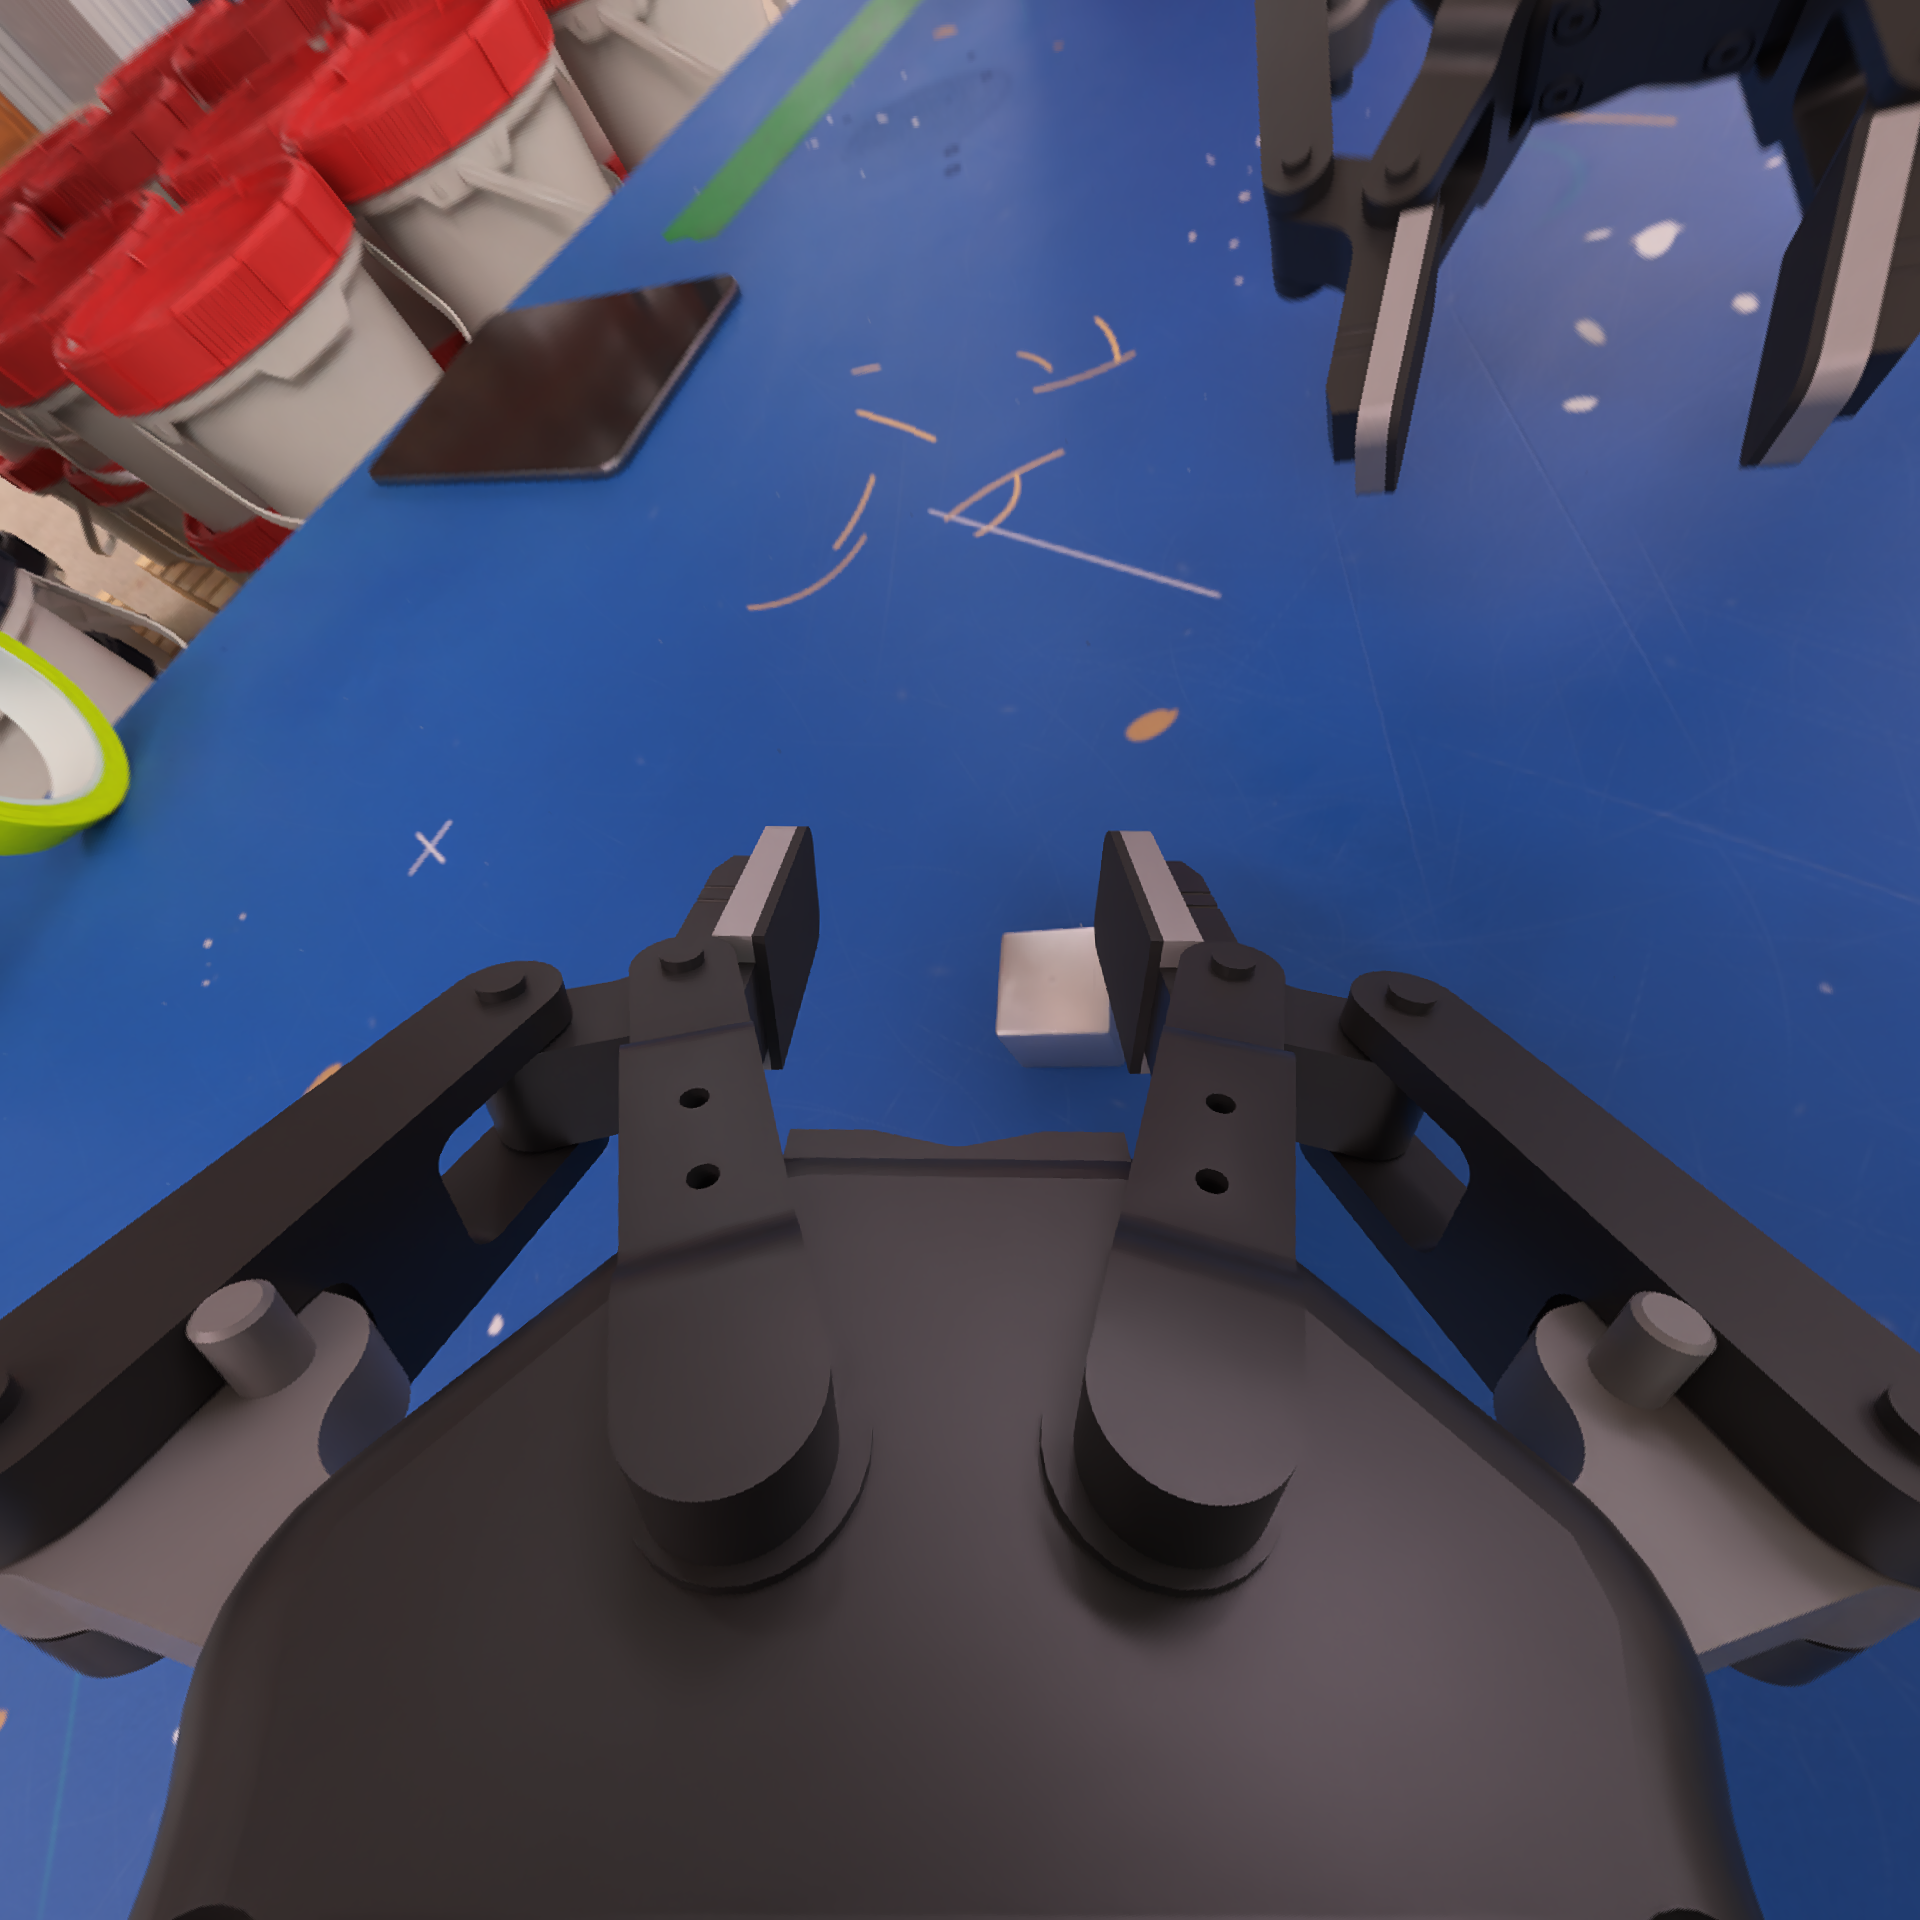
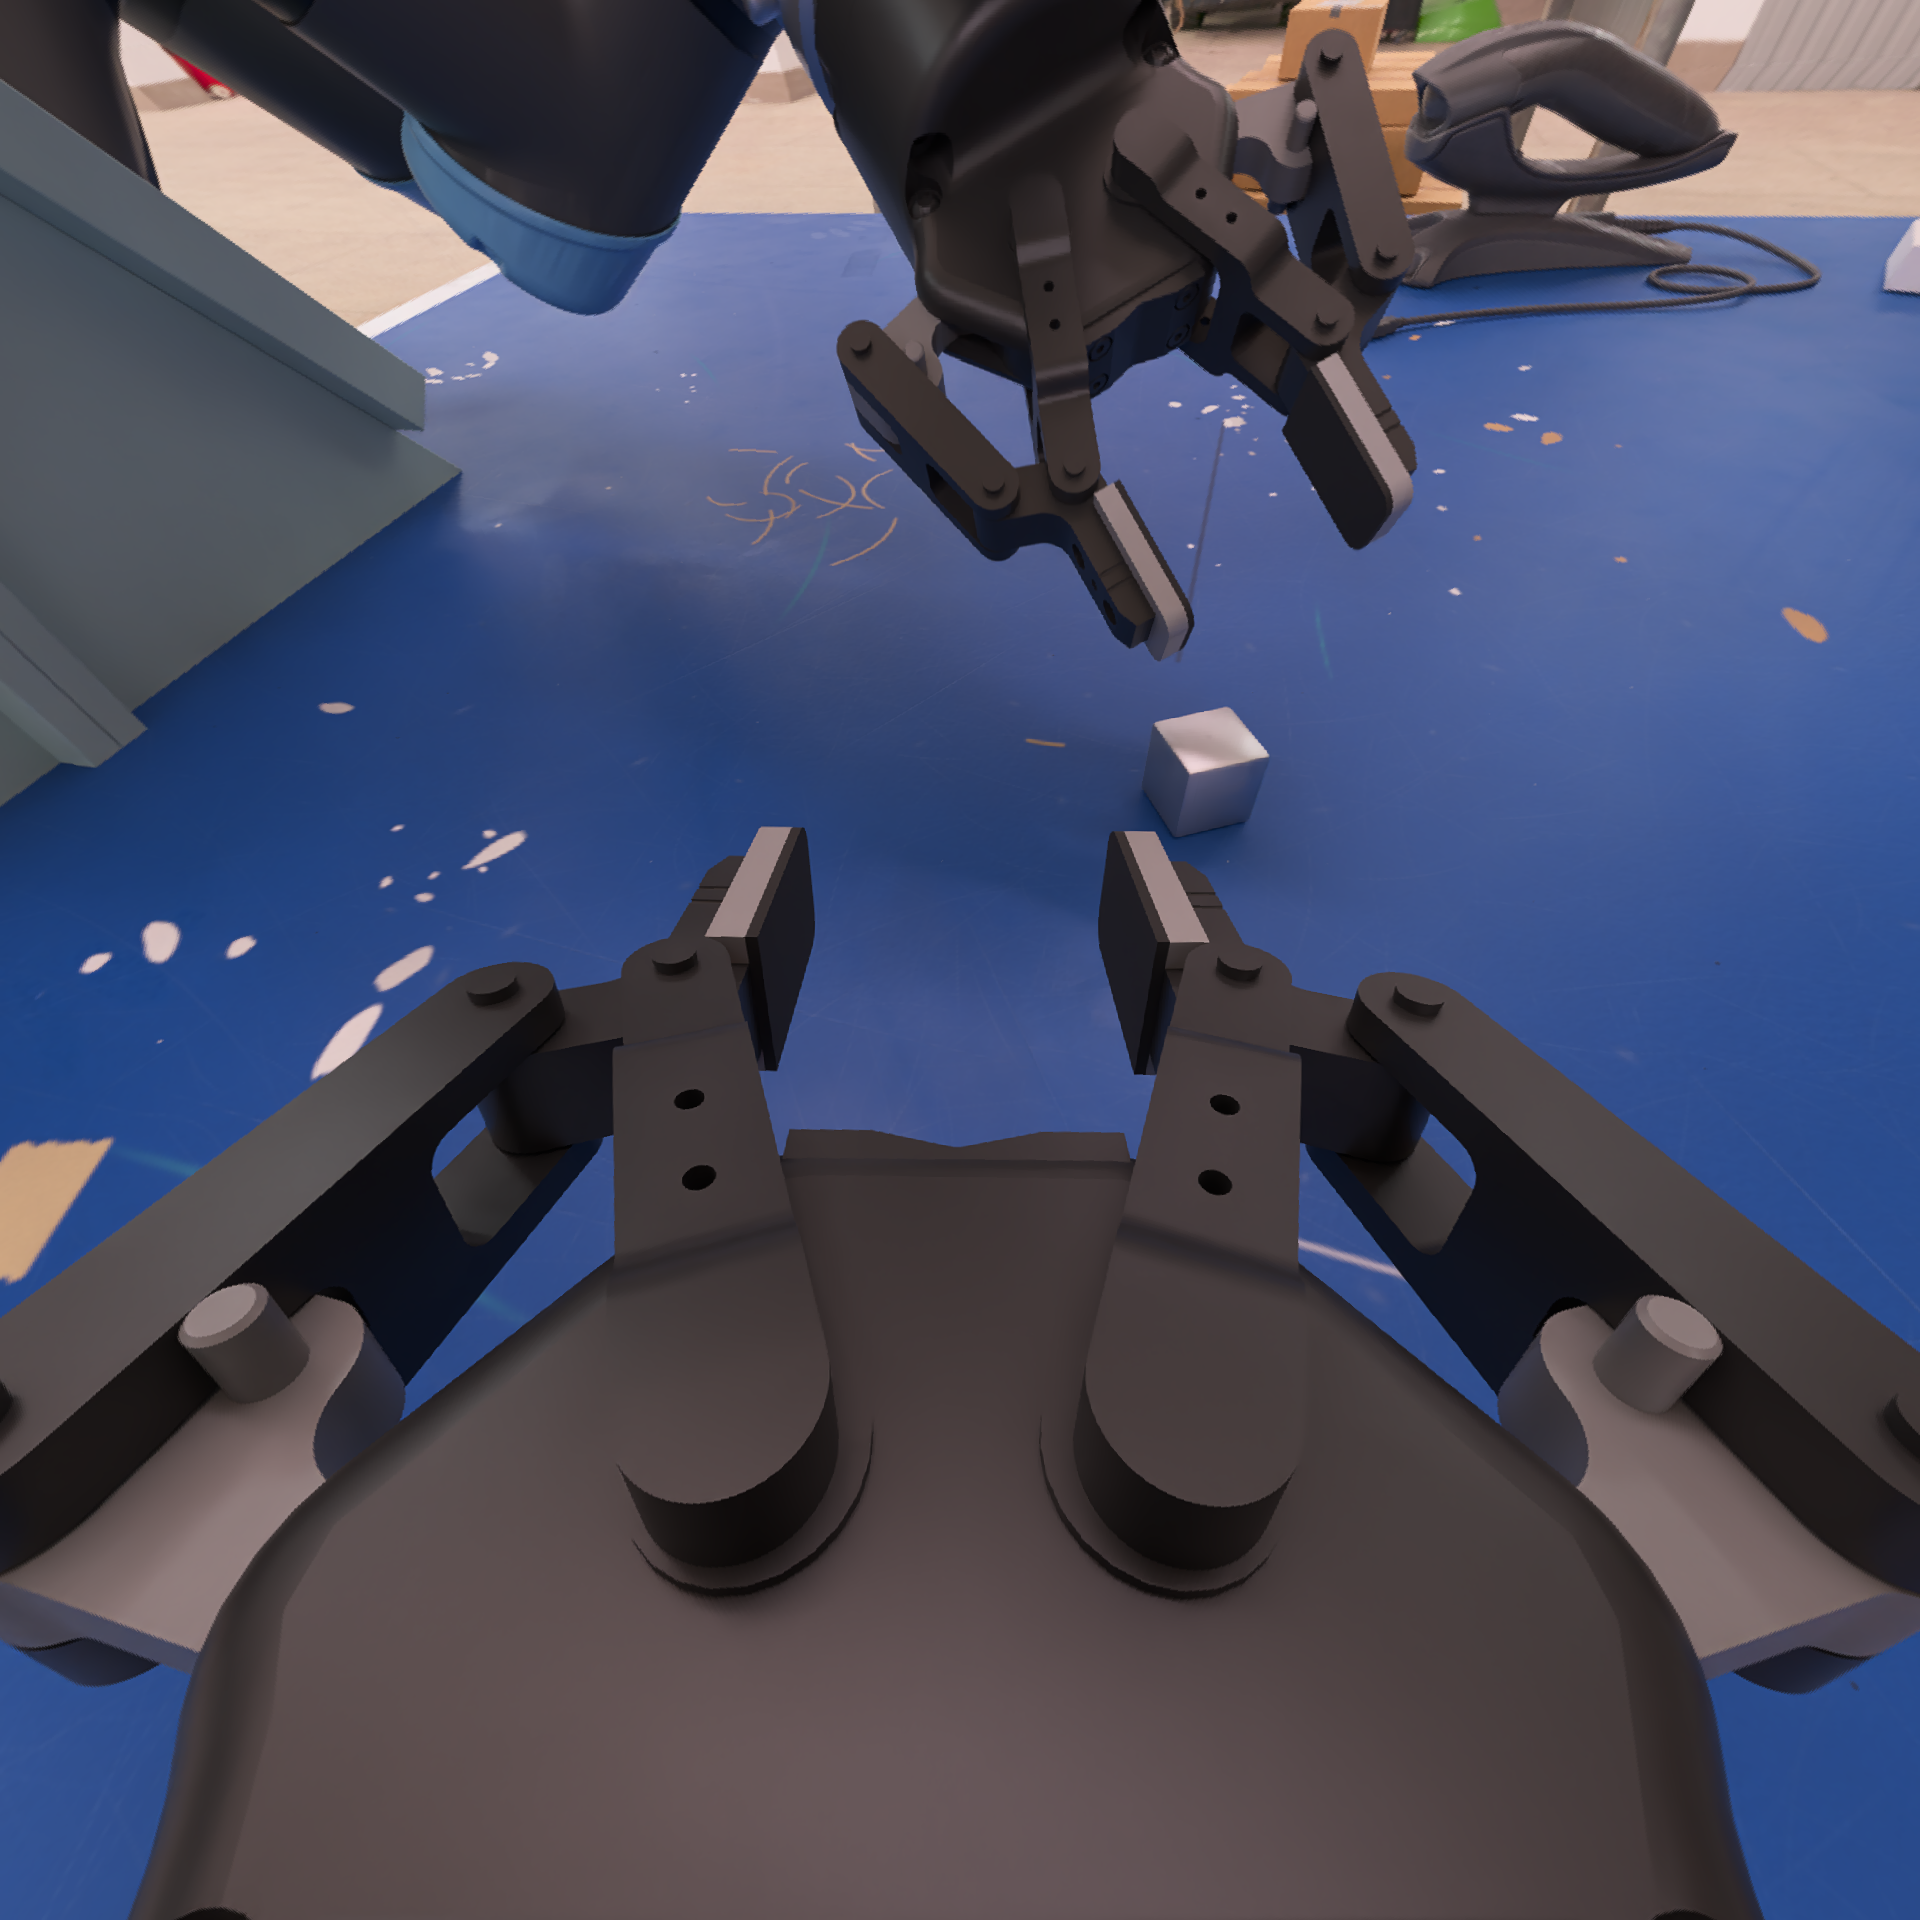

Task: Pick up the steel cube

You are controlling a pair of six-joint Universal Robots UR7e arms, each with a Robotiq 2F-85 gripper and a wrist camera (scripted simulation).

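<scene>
The steel cube rests on the blue table, off-centre beneath the left pincer, partly hidden behind 1 of its 2 fingers. The left pincer is open and nearer; the right pincer, also open, holds nothing.

We see a blue worktop, scuffed with pale and orange scratches and paint flecks. At eleven o'clock in the left wrist view, grey buckets with red lids stand on the floor beyond the worktop's edge, with a green tape strip at twelve. In the right wrist view, a grey-blue metal shelf sits at ten o'clock, and beige floor with cardboard boxes shows at twelve to one.
</scene>
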